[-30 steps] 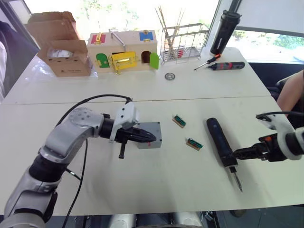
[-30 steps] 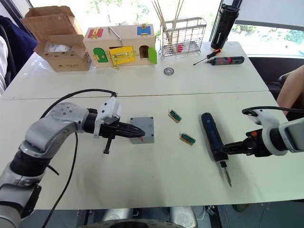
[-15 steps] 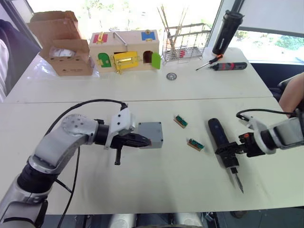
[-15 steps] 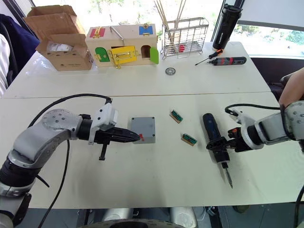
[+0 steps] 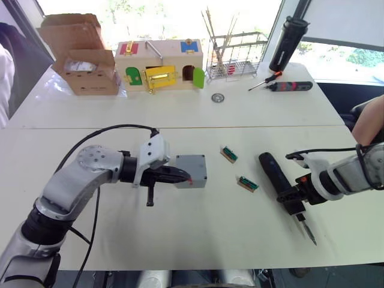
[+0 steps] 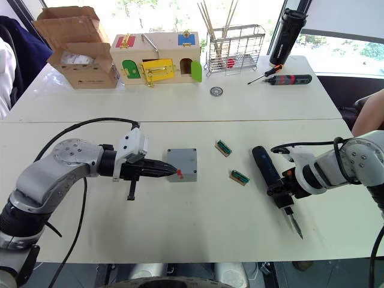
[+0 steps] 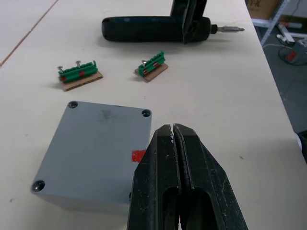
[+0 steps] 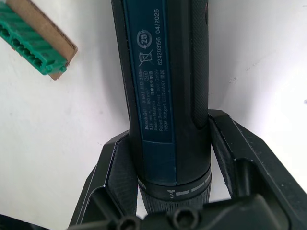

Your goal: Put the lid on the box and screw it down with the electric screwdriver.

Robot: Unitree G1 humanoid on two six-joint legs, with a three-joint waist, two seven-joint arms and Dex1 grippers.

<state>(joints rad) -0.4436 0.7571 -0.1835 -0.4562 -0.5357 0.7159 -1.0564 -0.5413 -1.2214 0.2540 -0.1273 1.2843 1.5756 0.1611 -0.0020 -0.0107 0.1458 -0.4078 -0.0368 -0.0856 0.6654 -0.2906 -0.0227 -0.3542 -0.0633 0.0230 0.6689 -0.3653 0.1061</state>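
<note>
**Lid seated on the box, screwdriver gripped on a white tabletop**

The white tabletop (image 6: 198, 240) spans the near field, with a seam running across it beyond the box (image 5: 191, 171). The grey box sits on the near half, its lid (image 7: 96, 143) resting flat on top with screw holes at the corners and a small red mark at the edge. The left gripper (image 7: 173, 139) lies just beside the box on its left side, jaws clenched together on nothing, tips at the lid's edge.

To the right of the box lie two small green terminal blocks (image 6: 223, 147), apart from each other. Further right of the box, the electric screwdriver (image 6: 268, 174) lies on the tabletop, bit pointing toward the near edge. The right gripper (image 8: 168, 158) has its jaws clamped around the screwdriver's barrel near the bit end.

Beyond the seam, behind the box, a small metal disc (image 6: 216, 91) lies alone. Further back stand a brown cardboard carton (image 6: 75, 45), a colourful wooden latch box (image 6: 159, 57), a wire rack (image 6: 235, 45) holding thin sticks, a slim black-and-red tool (image 6: 288, 79) and a tall black cylinder (image 6: 283, 33). Bright windows fill the room behind them.
</note>
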